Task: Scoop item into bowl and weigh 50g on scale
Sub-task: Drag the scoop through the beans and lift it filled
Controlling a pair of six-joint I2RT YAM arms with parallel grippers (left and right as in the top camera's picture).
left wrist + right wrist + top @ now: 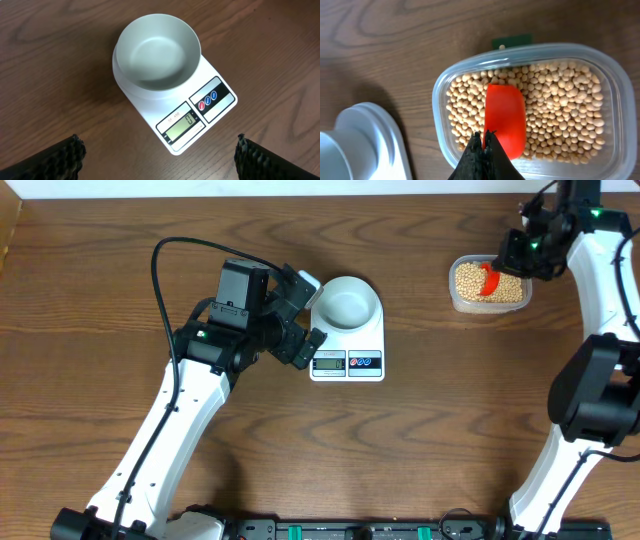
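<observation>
The empty pale bowl point(346, 302) point(157, 52) sits on the white scale point(347, 364) point(212, 112), whose display reads 0. My left gripper point(308, 312) point(159, 150) hovers just left of the scale, open wide, with nothing between its fingers. At the far right a clear tub point(490, 306) point(440, 100) holds the tan beans point(468, 279) point(560, 115). A red scoop point(489, 280) point(505, 117) rests on the beans. My right gripper point(512, 258) point(483, 137) is over the tub, its jaws pressed together on the scoop's near edge.
A small green tag point(512, 40) with one stray bean lies on the wood just beyond the tub. A white rounded shape point(360, 140) fills the lower left of the right wrist view. Bare brown tabletop lies between the scale and the tub.
</observation>
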